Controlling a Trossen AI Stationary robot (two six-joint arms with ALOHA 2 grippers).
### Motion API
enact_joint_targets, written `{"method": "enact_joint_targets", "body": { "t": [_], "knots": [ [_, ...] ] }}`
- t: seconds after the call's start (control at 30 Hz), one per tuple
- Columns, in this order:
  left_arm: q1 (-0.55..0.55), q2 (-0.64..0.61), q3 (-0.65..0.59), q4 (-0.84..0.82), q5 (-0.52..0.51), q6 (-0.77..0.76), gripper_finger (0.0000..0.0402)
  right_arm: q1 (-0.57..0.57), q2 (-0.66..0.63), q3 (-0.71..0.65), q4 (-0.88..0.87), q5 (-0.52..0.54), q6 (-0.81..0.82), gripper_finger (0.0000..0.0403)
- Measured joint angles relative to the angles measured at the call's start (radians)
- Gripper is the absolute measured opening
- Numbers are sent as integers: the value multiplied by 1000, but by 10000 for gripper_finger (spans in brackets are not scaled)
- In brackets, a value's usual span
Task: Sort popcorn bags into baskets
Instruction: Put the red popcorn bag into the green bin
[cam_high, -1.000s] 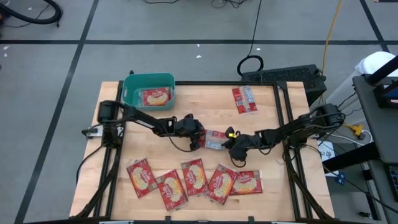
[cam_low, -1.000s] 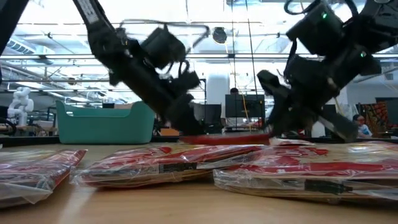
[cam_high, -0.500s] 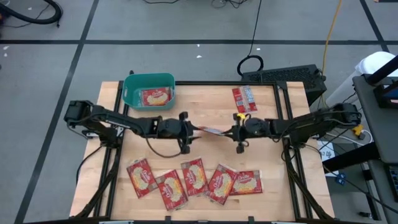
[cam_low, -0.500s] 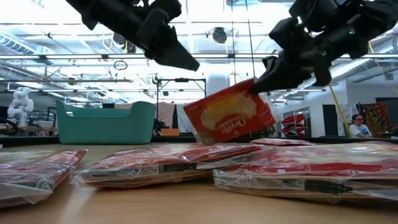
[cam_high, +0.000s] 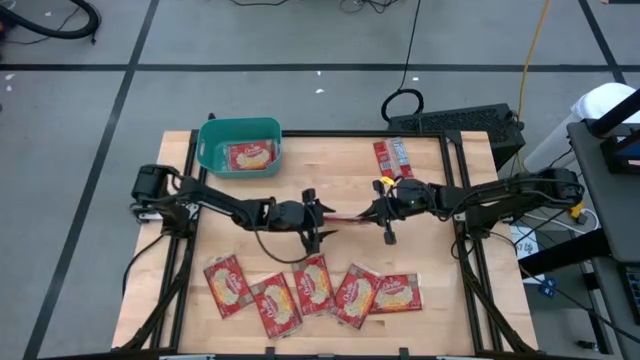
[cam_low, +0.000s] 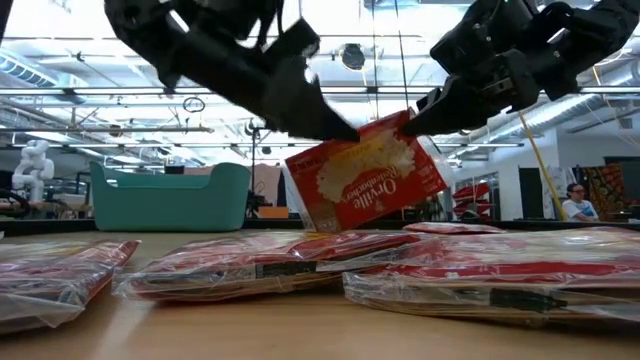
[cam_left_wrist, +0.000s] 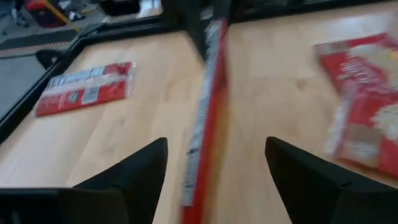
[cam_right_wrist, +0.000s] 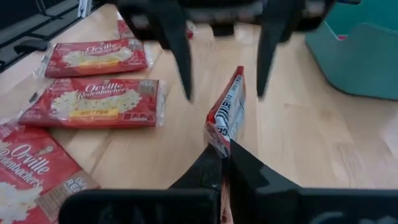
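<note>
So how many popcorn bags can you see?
8 popcorn bags: one in the teal basket, five in a row at the table's front, one near the back, one held by the right gripper.

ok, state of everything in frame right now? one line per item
Left tool: open, fingers either side of the raised bag, not gripping.
Right tool: shut on raised bag's edge.
Raised bag: held above the table, on edge, tilted.
Teal bin: upright, one bag lying inside.
Front row of five bags: lying flat, some overlapping.
Back bag: flat, lying alone near the table's far edge.
</note>
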Motion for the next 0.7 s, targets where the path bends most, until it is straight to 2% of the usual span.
{"method": "enact_joint_targets", "body": {
  "t": [0.1,0.2,0.33,0.37,0.53,0.7],
  "knots": [
    [12,25,0,15,-1,13,219,0,0,0,7,0,-1,0],
    [20,23,0,26,1,15,145,0,0,0,7,5,-1,0],
    [37,-9,0,-5,3,22,38,-1,0,0,30,61,1,3],
    [40,-22,0,-22,3,23,21,-2,0,0,45,76,7,4],
    [57,-104,0,-106,0,20,26,-5,-4,0,133,138,26,22],
    [57,-199,0,-207,-13,18,12,-6,-32,0,173,246,26,66]
  ]
}}
